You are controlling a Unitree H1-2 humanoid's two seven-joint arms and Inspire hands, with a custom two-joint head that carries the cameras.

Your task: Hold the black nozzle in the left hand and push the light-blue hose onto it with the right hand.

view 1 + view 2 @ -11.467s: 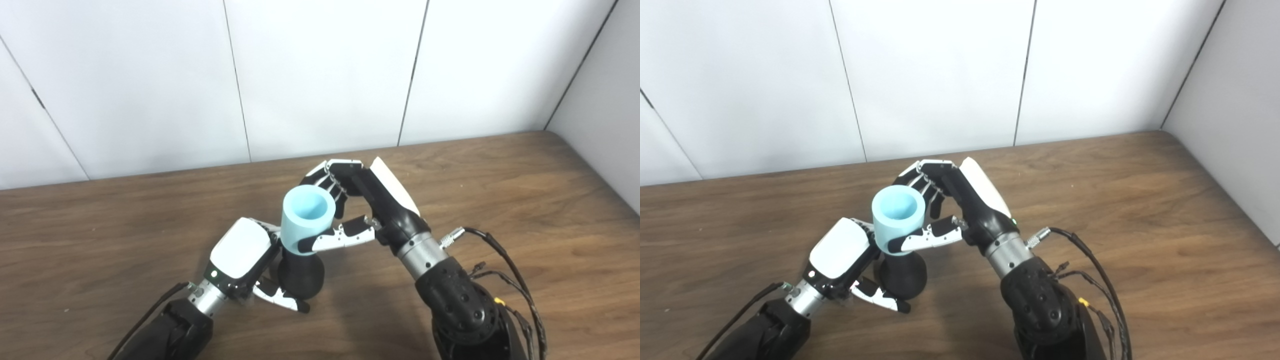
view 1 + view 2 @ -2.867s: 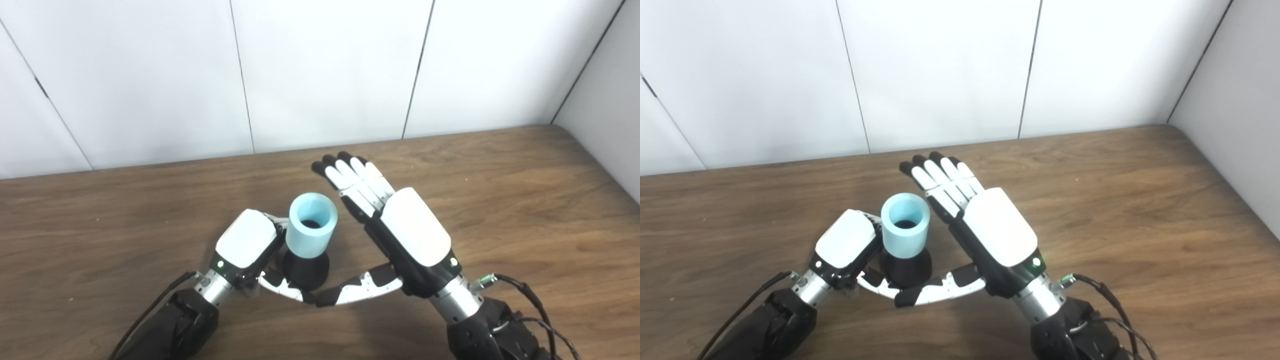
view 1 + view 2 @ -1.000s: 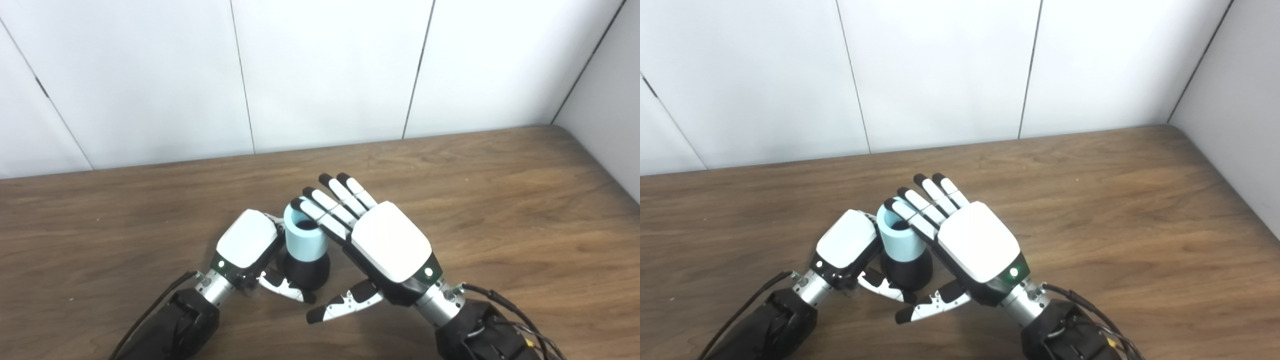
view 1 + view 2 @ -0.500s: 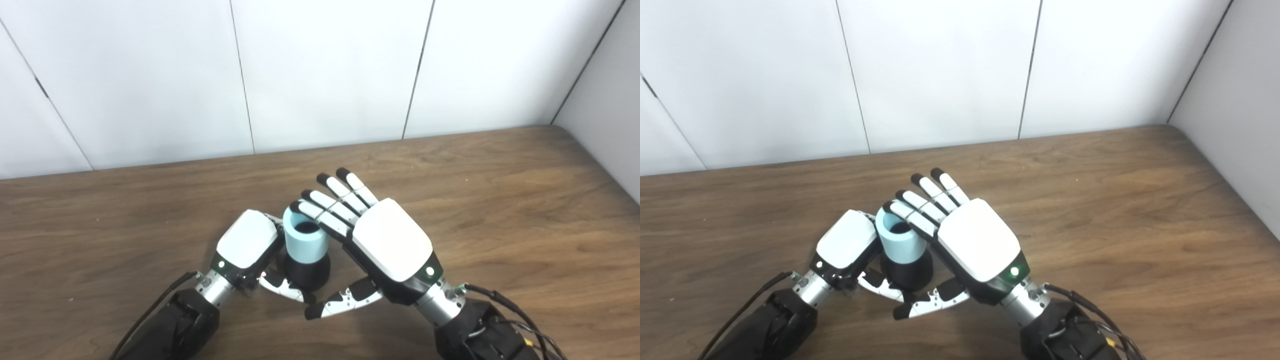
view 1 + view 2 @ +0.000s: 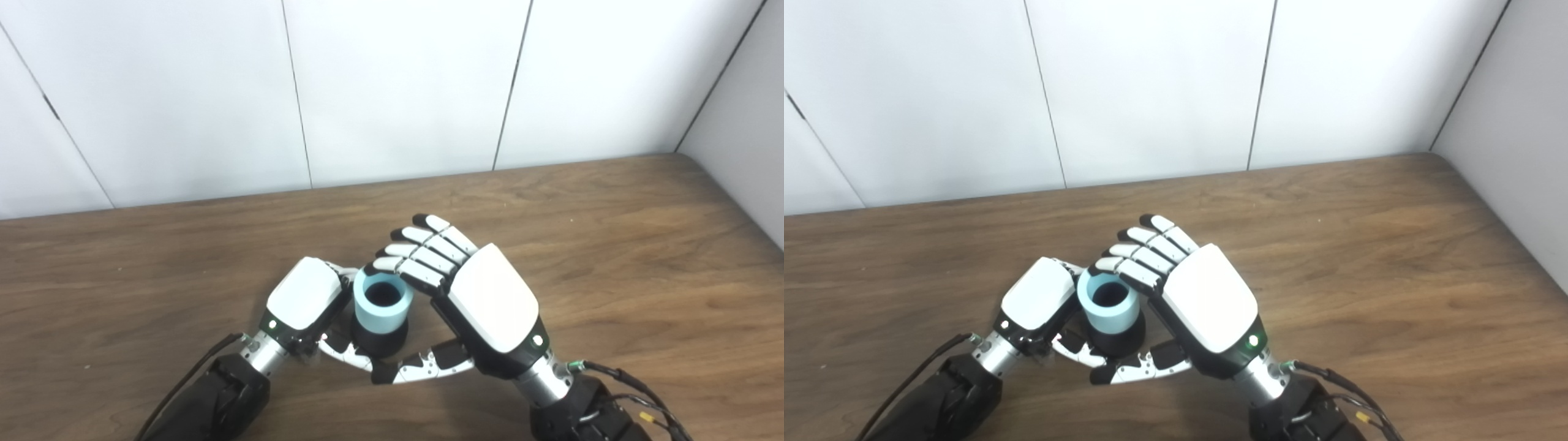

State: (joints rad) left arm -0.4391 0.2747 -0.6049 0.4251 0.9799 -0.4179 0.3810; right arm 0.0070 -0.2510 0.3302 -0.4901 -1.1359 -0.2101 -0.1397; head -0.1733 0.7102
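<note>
The light-blue hose (image 5: 380,318), a short thick tube, stands upright on the black nozzle (image 5: 381,345), whose flared base rests on the wooden table (image 5: 612,245). My left hand (image 5: 304,300) is shut on the nozzle from the left, its thumb crossing in front of the base. My right hand (image 5: 487,303) comes in from the right. Its fingers (image 5: 422,257) reach over the hose's far rim and its thumb (image 5: 422,369) reaches across in front of the nozzle base. The nozzle's dark tip shows inside the hose's bore.
White wall panels (image 5: 398,92) stand behind the table, and a grey side wall (image 5: 747,122) closes it at the right. Cables (image 5: 637,392) hang from my right wrist. Bare wood lies to the left, right and back of the hands.
The right hand's fingers, straight over the hose top half a second ago, have bent slightly over its far rim. The hose sits lower on the nozzle. The left hand has not moved.
</note>
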